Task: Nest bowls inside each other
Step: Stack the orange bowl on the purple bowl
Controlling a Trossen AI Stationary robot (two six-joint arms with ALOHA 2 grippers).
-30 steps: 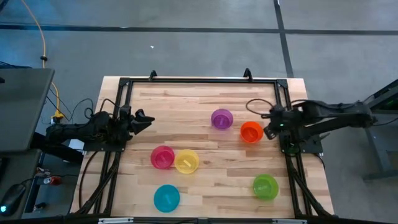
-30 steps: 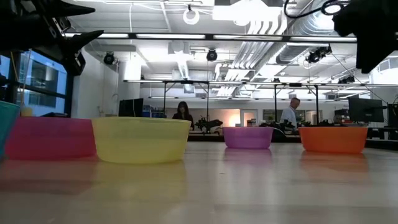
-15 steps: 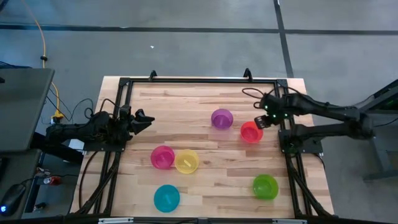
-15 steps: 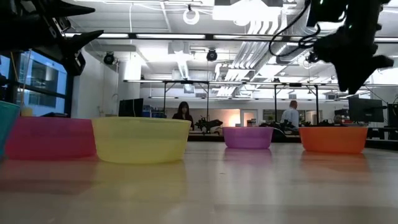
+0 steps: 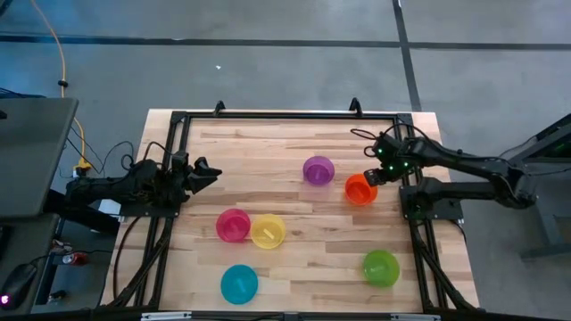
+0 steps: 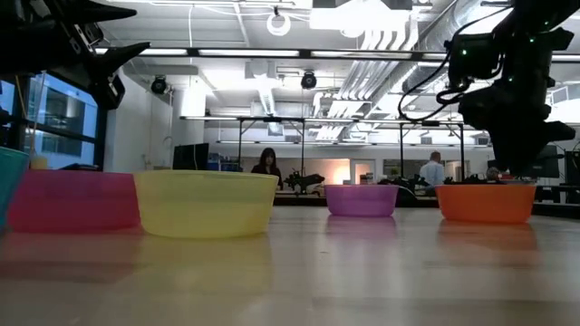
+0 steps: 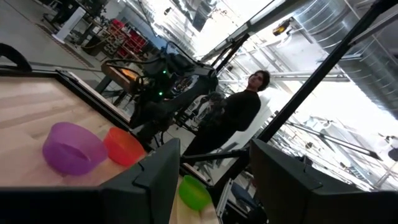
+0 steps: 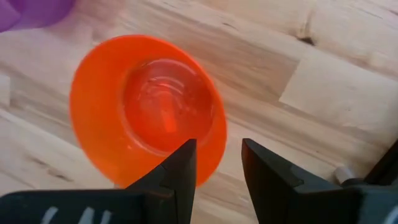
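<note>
Six bowls stand upright on their bases on the wooden table: purple [image 5: 318, 169], orange [image 5: 359, 190], pink [image 5: 233, 225] touching yellow [image 5: 268, 231], blue [image 5: 239, 283] and green [image 5: 381, 267]. My right gripper [image 5: 373, 176] hangs open just above the orange bowl's right rim [image 8: 219, 140], pointing down. In the right wrist view one finger [image 8: 184, 163] stands over the bowl's [image 8: 146, 118] hollow and the other [image 8: 264, 169] outside the wall. In the low view its tips [image 6: 509, 172] stop short of the rim. My left gripper [image 5: 210, 172] waits open at the table's left edge.
A black frame rail [image 5: 175, 152] runs round the table, with arm bases at the left and right edges. Bare wood lies between the purple and pink bowls and along the far edge. People [image 7: 239, 115] stand in the room beyond the table.
My right gripper has moved a little from just right of the orange bowl to over the orange bowl's right rim and has come down close to it. The bowls stand where they were.
</note>
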